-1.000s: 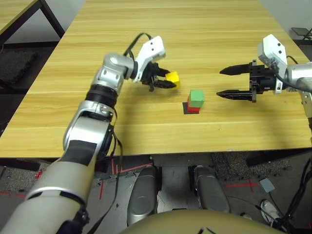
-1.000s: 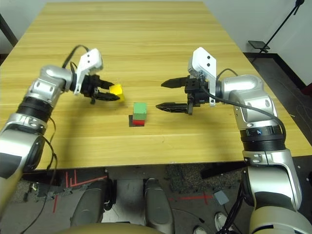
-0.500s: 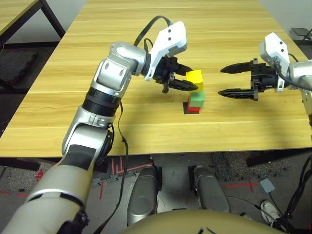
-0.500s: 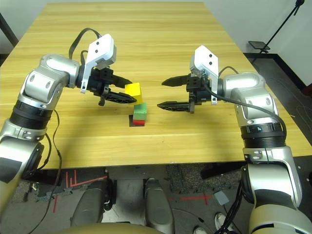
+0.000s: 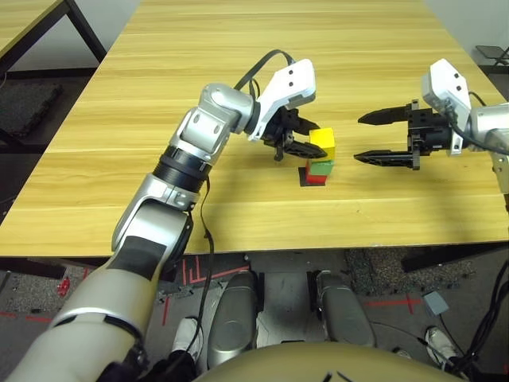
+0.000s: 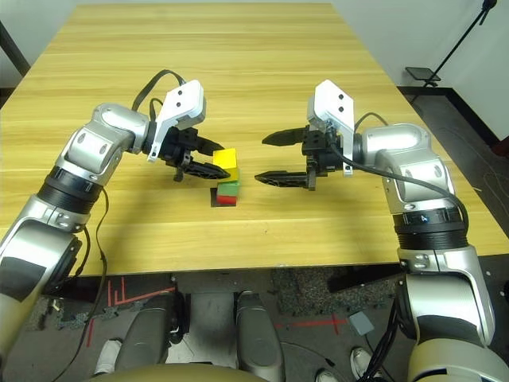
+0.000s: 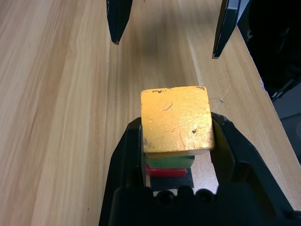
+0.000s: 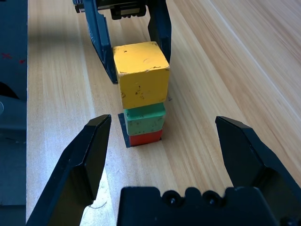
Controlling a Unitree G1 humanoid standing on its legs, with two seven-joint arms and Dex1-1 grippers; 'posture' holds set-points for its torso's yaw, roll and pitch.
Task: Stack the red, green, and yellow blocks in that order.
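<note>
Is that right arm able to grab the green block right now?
Probably not cleanly. The right pincer is open beside the stack, but the yellow block, held by the left pincer, sits on the green block.

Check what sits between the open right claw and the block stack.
Nothing: in the left eye view, bare table separates the right claw from the stack's yellow block, which the left claw grips.

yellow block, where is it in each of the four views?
Left eye: yellow block just right of centre, in the left gripper.
Right eye: left of centre.
Left wrist: centre, between that gripper's fingers.
Right wrist: upper centre.
Shared landmark: the green block directly beneath it, on the red block.
</note>
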